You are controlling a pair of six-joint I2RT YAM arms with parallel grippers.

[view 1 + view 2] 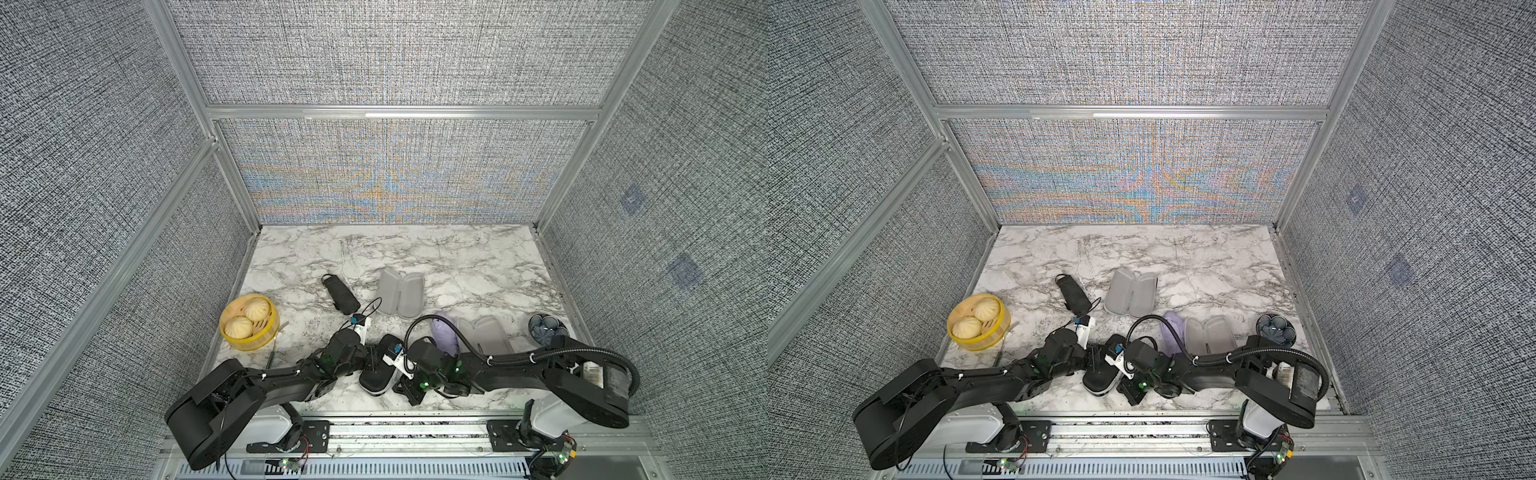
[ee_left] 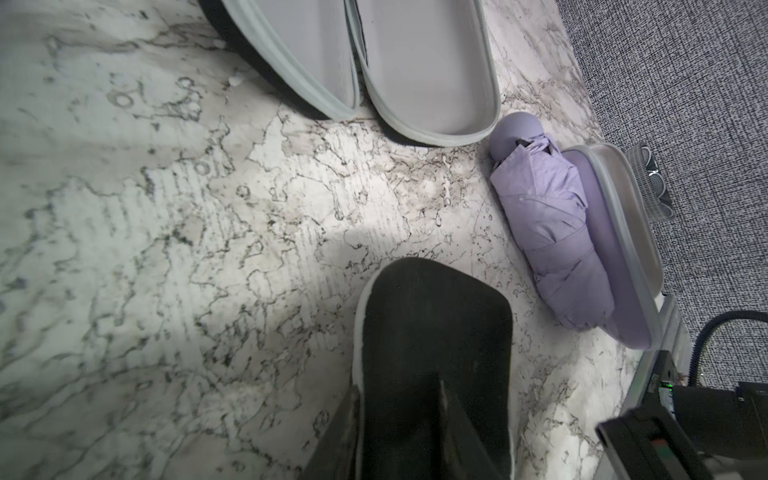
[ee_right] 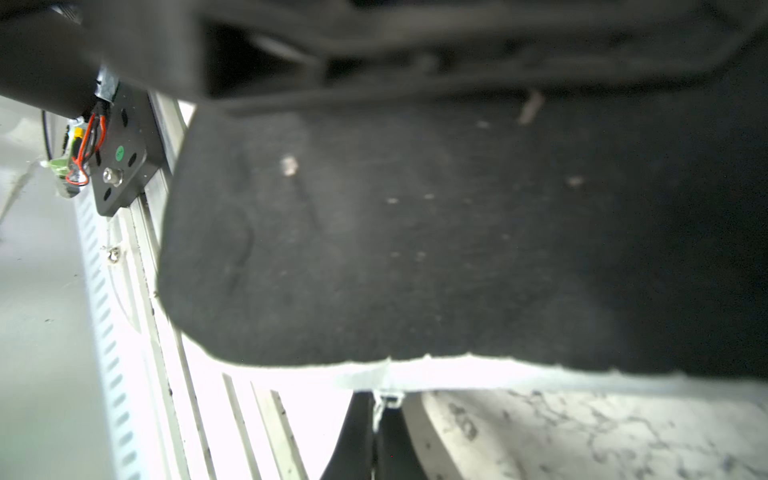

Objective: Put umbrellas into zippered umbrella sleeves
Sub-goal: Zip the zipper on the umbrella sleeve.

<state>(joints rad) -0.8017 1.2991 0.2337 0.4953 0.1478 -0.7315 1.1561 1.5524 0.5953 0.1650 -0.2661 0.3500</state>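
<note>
A closed black sleeve [image 1: 376, 372] with a white zip edge lies near the table's front, between my two grippers. My left gripper [image 2: 399, 388] is shut on one end of it; one finger lies at the white edge, the other on the black shell [image 2: 432, 324]. My right gripper [image 3: 376, 415] is shut on the white zip pull [image 3: 384, 403] at the edge of the sleeve [image 3: 415, 228]. Further back lie a black umbrella [image 1: 340, 293] and an open grey-lined sleeve [image 1: 401, 293]. A lavender umbrella [image 1: 444, 338] leans against an open lavender sleeve [image 1: 484, 340].
A yellow basket [image 1: 266, 338] with two buns stands at the left edge. A dark round holder [image 1: 546, 330] sits at the right edge, behind my right arm. Fabric walls enclose the marble table [image 1: 415, 253] on three sides, and a metal rail runs along the front.
</note>
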